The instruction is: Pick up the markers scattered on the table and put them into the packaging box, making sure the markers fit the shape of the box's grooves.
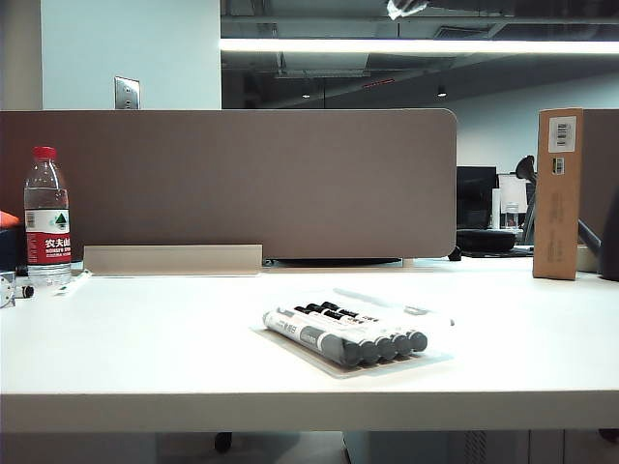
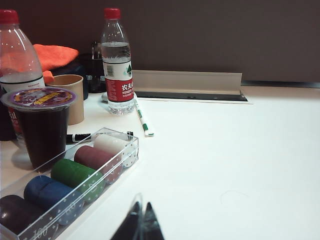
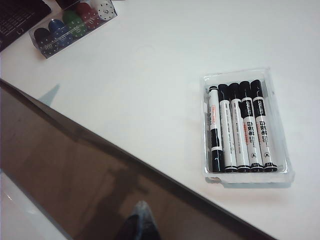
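Markers (image 3: pixel 240 127), five in all, were seen laid side by side in the packaging box (image 3: pixel 280 172), near the table's (image 1: pixel 145 358) front edge, w/ nothing touching them. A water bottle (image 1: pixel 46 217) stood at the far left by the brown partition (image 1: pixel 232 184), a tall cardboard box (image 1: pixel 558 193) far right; both well apart from the tray. Close to the left gripper (image 2: pixel 140 222), a clear case of coloured chips (image 2: pixel 75 182), a sealed dark drink cup (image 2: pixel 40 125), a paper cup (image 2: pixel 70 97) and a green-tipped pen (image 2: pixel 142 117) were crowded together. Left fingertips were pressed together, holding nothing. Right gripper (image 3: pixel 140 220) was blurred and cut off at the frame edge, past the table's front edge; it was closed and empty too. Wide bare tabletop was left around the tray on all sides but the front.
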{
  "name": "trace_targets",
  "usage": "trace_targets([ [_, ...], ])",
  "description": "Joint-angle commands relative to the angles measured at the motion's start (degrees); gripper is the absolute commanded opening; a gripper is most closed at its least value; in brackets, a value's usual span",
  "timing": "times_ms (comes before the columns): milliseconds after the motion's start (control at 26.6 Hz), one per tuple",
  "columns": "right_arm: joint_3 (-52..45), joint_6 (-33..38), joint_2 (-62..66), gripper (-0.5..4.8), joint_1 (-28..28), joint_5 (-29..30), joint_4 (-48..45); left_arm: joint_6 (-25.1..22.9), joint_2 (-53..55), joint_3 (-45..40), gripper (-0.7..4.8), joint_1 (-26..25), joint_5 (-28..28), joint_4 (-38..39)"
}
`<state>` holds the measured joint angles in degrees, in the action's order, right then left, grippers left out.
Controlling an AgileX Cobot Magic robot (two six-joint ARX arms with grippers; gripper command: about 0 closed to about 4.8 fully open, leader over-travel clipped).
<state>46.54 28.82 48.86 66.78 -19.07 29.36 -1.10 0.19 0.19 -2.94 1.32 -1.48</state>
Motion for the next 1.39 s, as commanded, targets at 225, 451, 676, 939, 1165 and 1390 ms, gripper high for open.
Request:
trace_targets([
  [225,0.0,-0.1,-0.1,-0.01,0.0,-0.3,-0.9,-0.4,0.0,0.2,-0.05,0.0,0.0,-0.7],
  [451,0.0,-0.1,-0.1,-0.01,0.0,-0.3,-0.9,-0.4,0.0,0.2,-0.05,0.0,0.0,-0.7],
  [676,0.0,-0.1,-0.1,-0.01,0.0,-0.3,-0.9,-0.4,0.0,0.2,-0.05,0.0,0.0,-0.7],
  [939,0.0,-0.1,-0.1,-0.01,0.0,-0.3,-0.9,-0.4,0.0,0.2,-0.05,0.0,0.0,-0.7],
  [1165,0.0,-0.1,-0.1,-0.01,0.0,-0.3,-0.9,-0.4,0.0,0.2,-0.05,0.0,0.0,-0.7],
  [1390,0.0,-0.2,-1.3,-0.01,-0.1,-0.5,-1.0,-0.4,0.0,0.2,-0.05,0.0,0.0,-0.7],
])
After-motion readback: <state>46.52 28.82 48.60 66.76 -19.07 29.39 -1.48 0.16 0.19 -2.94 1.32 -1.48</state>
